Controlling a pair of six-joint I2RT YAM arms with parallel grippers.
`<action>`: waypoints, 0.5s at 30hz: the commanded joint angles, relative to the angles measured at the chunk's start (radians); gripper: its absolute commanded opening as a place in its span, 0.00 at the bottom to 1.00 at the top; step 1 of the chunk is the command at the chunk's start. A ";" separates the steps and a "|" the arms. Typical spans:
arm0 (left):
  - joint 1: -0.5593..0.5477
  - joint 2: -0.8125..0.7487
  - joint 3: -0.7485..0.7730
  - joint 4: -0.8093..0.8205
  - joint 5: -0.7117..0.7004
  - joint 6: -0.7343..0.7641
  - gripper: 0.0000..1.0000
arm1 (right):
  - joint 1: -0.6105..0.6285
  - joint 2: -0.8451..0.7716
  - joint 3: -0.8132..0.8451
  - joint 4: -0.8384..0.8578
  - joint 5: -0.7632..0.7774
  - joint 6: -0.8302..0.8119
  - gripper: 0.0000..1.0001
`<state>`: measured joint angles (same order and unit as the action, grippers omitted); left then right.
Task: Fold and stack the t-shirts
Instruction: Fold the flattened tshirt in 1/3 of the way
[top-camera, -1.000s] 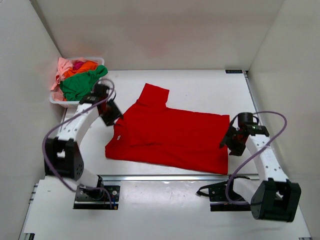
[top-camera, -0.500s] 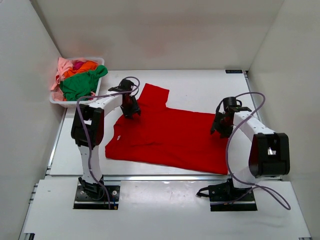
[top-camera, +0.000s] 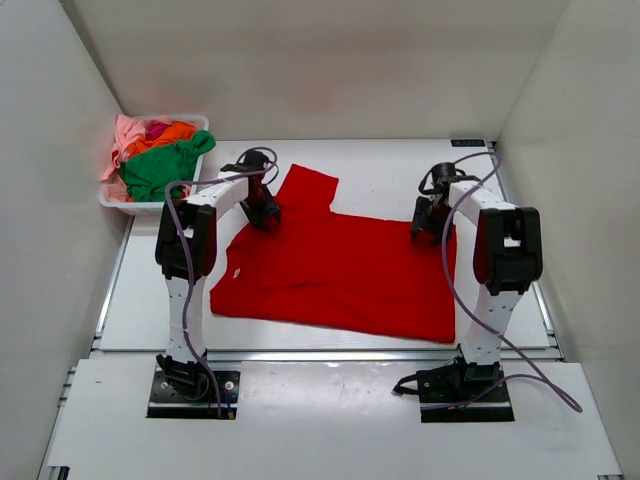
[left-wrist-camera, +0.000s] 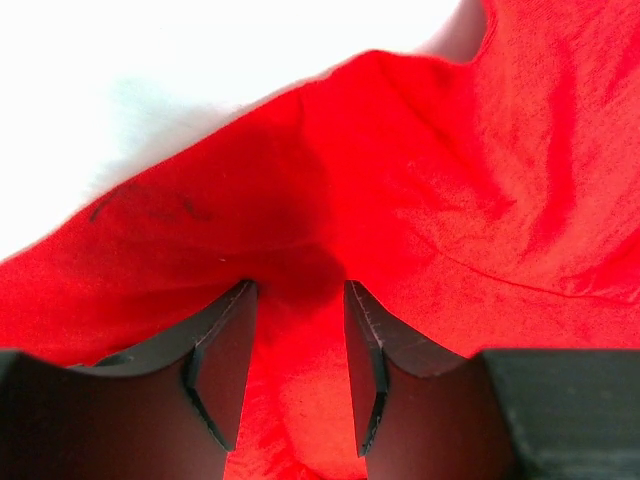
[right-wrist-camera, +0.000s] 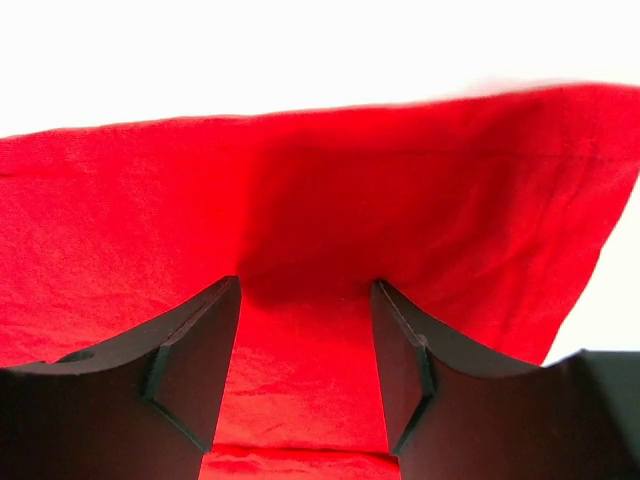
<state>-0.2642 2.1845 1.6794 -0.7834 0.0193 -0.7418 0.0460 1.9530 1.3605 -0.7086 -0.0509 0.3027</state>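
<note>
The bright red t-shirt (top-camera: 340, 270) lies spread flat on the table, one sleeve (top-camera: 308, 187) pointing to the far side. My left gripper (top-camera: 263, 212) is down on its far left edge beside that sleeve. In the left wrist view its jaws (left-wrist-camera: 297, 290) stand apart with red cloth (left-wrist-camera: 450, 180) between and under them. My right gripper (top-camera: 425, 222) is down on the shirt's far right edge. In the right wrist view its jaws (right-wrist-camera: 305, 285) are open wider, straddling red cloth (right-wrist-camera: 300, 190) just short of the hem. The green (top-camera: 160, 170), orange (top-camera: 165, 133) and pink (top-camera: 125, 135) t-shirts lie heaped in the basket.
A white plastic basket (top-camera: 115, 200) stands at the far left corner against the left wall. White walls close in the table on the left, back and right. Bare white table shows beyond the shirt's far edge (top-camera: 390, 175).
Both arms have reached out from the shirt's sides to its far edge. In the last half second the right gripper moved farther and slightly left; the left gripper barely shifted.
</note>
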 joint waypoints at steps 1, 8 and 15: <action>0.023 0.026 0.003 -0.031 -0.078 -0.011 0.51 | 0.017 0.085 0.116 -0.028 -0.041 -0.036 0.53; 0.106 -0.009 -0.091 -0.019 -0.079 -0.021 0.50 | 0.051 0.272 0.340 -0.080 -0.101 -0.063 0.52; 0.126 -0.110 -0.172 0.079 -0.041 -0.007 0.50 | 0.048 0.382 0.627 -0.173 -0.109 -0.080 0.52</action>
<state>-0.1471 2.0987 1.5364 -0.7124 0.0193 -0.7677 0.0914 2.3123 1.9320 -0.8703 -0.1570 0.2428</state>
